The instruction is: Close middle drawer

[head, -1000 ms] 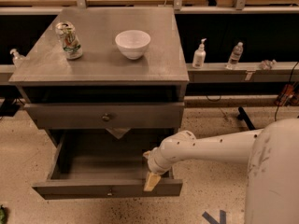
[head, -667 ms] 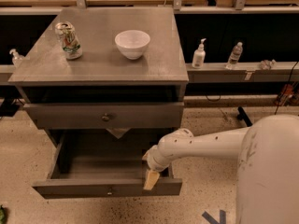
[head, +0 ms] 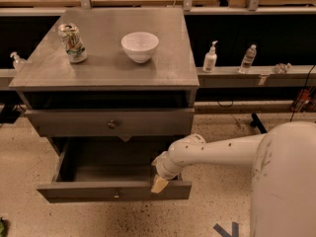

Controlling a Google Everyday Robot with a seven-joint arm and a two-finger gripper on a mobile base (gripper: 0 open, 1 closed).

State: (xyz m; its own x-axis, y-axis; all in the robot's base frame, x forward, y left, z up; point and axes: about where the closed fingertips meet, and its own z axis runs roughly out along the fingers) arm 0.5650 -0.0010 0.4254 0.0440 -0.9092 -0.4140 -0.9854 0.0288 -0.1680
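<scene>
The middle drawer is pulled far out of the grey cabinet; its deep box is open and looks empty, and its low front panel has a tiny knob. My gripper reaches in from the right on a white arm. Its tan fingertips rest at the top edge of the drawer's front panel, near its right end. The taller-fronted drawer with the larger knob sits above it, nearly closed.
On the cabinet top stand a drink can at the left and a white bowl in the middle. A ledge behind holds a pump bottle and a small water bottle. My white body fills the right foreground.
The arm and gripper have stayed at the right end of the drawer front. The drawer has moved in slightly.
</scene>
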